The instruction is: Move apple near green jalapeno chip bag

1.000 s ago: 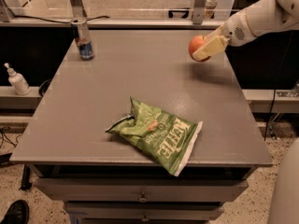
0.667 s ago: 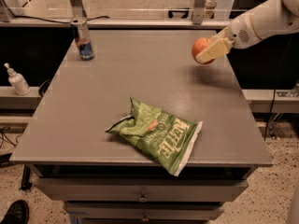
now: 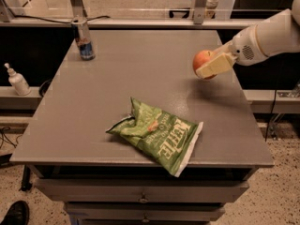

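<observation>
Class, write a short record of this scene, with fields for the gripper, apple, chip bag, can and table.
gripper: over the table's right side, shut on the apple
apple: red-orange, held clear of the tabletop, apart from the bag
green jalapeno chip bag: crumpled, lying flat near the front edge
can: upright at the far left corner
table: grey top, drawers below

You see the tool [image 3: 207, 66] over the bench's [image 3: 140, 83] right side. Its near finger covers part of the apple [image 3: 200, 60] it grips, and the far finger is hidden behind the fruit. The arm [image 3: 276, 32] runs off the right edge. The can's [image 3: 86, 46] label is too small to read.
</observation>
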